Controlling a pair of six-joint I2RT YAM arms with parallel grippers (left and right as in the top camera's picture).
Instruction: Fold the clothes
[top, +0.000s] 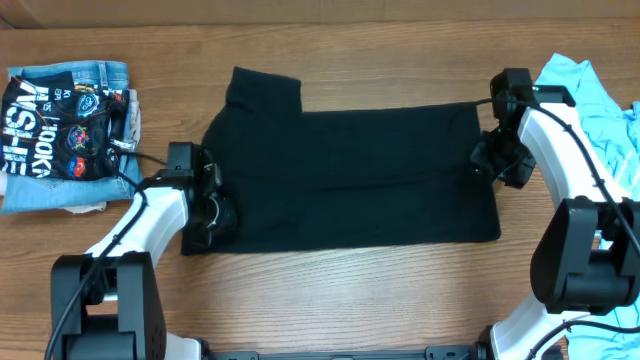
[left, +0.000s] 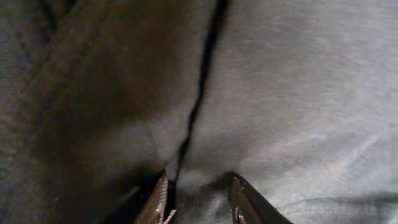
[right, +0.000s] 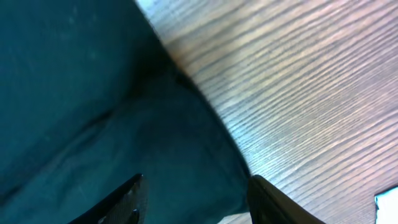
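Note:
The plain black T-shirt lies flat across the middle of the table, with one sleeve sticking out at the back left. My left gripper is down on its front left edge. In the left wrist view its fingers are partly apart, with shirt fabric and a fold line between them. My right gripper is at the shirt's right edge. In the right wrist view its fingers are partly open, straddling the shirt's edge next to bare wood.
A folded black garment with white lettering lies on a light blue denim piece at the far left. A light blue garment lies at the far right. The wooden table shows along the front.

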